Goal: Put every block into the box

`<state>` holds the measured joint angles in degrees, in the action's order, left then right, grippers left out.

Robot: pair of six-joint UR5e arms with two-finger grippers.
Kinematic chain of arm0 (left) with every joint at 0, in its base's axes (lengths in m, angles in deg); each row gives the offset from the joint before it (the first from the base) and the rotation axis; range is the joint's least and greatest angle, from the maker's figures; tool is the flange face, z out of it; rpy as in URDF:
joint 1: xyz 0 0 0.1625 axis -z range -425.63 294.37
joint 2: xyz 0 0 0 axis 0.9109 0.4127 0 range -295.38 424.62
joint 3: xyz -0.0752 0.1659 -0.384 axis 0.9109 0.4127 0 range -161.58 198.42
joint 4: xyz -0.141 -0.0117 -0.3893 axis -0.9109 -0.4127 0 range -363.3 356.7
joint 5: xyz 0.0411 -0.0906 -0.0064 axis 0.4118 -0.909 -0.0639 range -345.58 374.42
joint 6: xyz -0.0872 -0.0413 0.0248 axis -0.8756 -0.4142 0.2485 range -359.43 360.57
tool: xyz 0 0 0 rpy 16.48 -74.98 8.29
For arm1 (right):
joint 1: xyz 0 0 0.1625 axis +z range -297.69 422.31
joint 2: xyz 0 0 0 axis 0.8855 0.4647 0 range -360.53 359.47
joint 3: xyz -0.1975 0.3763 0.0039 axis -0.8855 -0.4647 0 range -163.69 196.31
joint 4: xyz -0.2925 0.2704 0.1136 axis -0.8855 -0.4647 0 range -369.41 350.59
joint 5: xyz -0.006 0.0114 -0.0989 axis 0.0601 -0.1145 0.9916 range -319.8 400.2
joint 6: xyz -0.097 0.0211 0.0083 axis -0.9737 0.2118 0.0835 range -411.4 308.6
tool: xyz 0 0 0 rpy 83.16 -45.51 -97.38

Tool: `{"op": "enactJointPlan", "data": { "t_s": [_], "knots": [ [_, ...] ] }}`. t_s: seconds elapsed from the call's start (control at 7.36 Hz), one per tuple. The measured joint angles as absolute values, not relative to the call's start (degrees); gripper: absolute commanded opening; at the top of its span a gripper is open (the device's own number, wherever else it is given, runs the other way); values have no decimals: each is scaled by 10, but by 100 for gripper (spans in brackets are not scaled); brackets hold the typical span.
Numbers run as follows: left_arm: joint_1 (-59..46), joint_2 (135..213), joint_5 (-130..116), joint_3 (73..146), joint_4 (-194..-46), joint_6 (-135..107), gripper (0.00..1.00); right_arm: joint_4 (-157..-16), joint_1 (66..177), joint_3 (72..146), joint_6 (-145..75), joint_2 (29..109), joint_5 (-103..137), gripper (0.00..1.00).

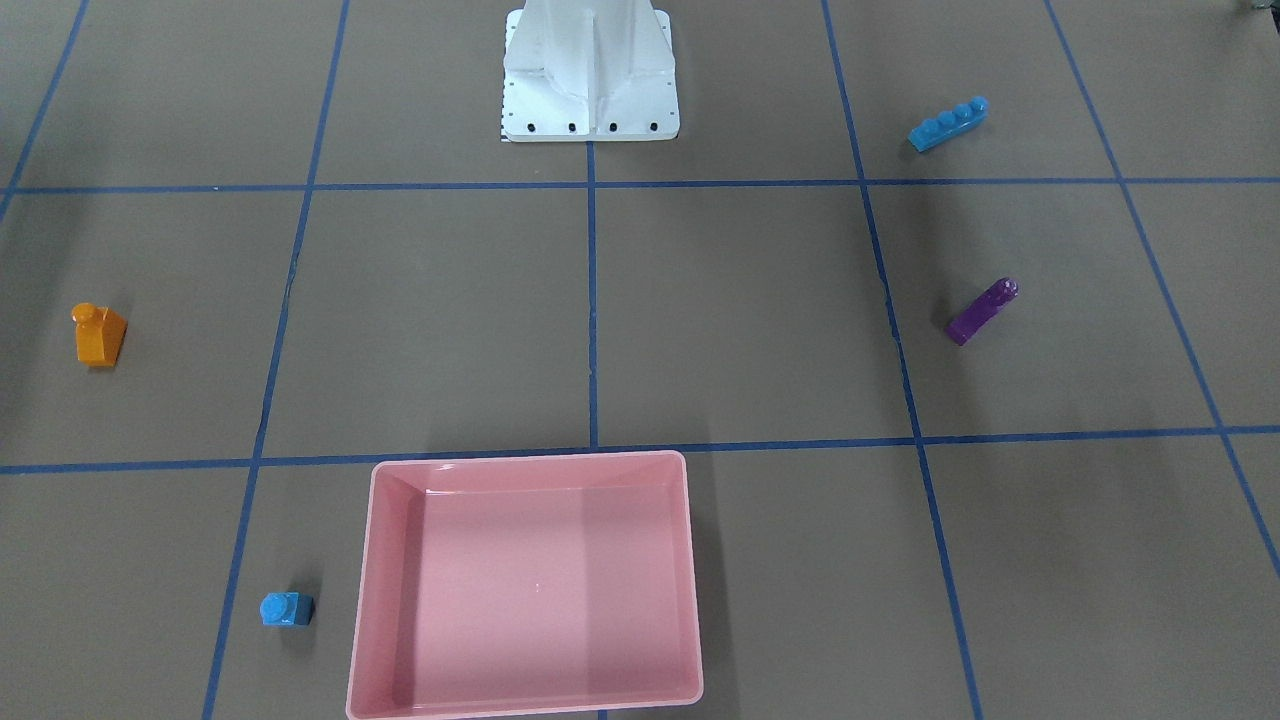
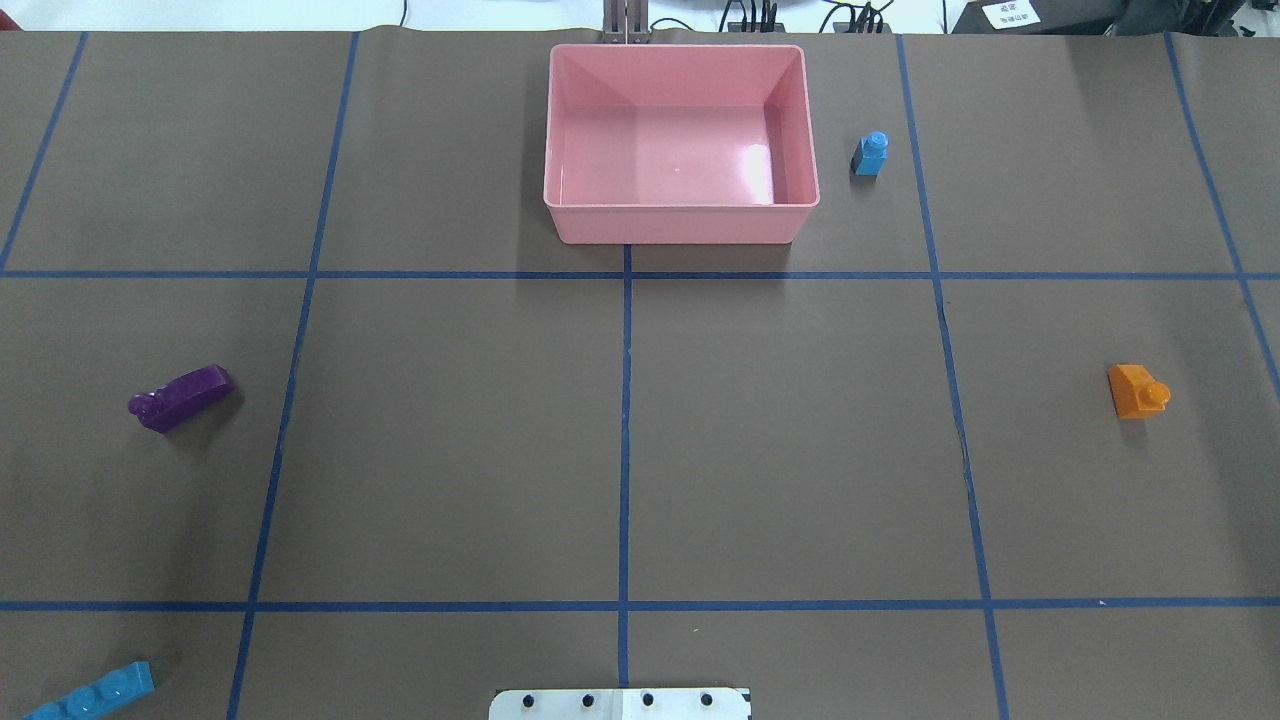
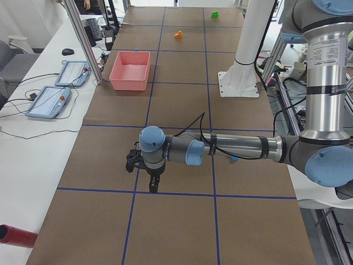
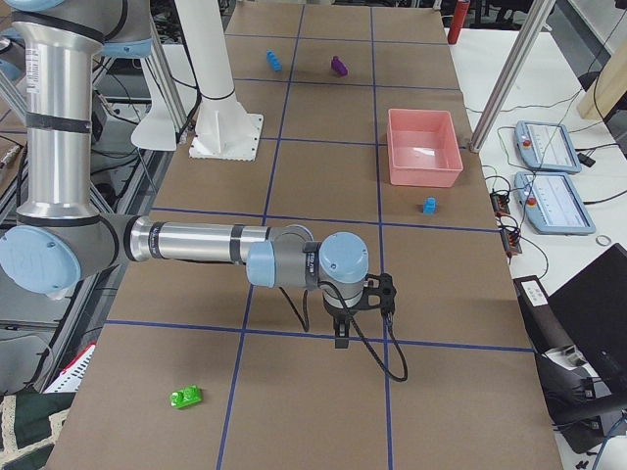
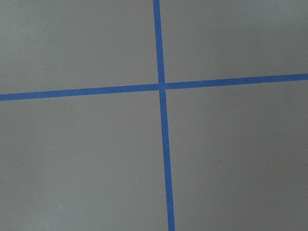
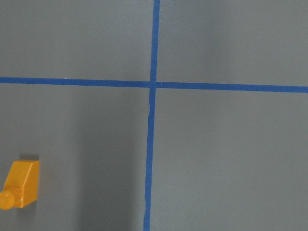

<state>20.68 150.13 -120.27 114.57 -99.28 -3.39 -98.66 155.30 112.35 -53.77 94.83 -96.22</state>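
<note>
The pink box (image 2: 680, 222) stands empty at the table's far edge, also in the front view (image 1: 525, 461). The small blue block (image 2: 870, 154) stands right of it. The orange block (image 2: 1137, 390) lies at mid right and shows in the right wrist view (image 6: 20, 185). The purple block (image 2: 180, 397) lies at mid left. The long blue block (image 2: 95, 693) lies at near left. The green block (image 4: 185, 397) lies far out on the robot's right. My left gripper (image 3: 151, 182) and right gripper (image 4: 341, 333) point down over bare table; I cannot tell if they are open.
The white metal base (image 1: 590, 75) stands at the robot's side of the table. A side table beyond the box holds teach pendants (image 3: 47, 102) and a red cylinder (image 3: 16, 234). Metal posts (image 3: 83, 38) stand beside the box. Blue tape lines grid the brown surface.
</note>
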Motion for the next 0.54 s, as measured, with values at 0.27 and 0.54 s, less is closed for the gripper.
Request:
{"op": "enactJointPlan", "data": {
  "t_s": [0.27,0.54],
  "knots": [
    [207,1502,-1203,1147,-994,-33,100,-986,1553,1125,-538,948,-962,100],
    [207,1505,-1206,1153,-1000,-33,100,-986,1553,1126,-538,948,-963,100]
  ]
}}
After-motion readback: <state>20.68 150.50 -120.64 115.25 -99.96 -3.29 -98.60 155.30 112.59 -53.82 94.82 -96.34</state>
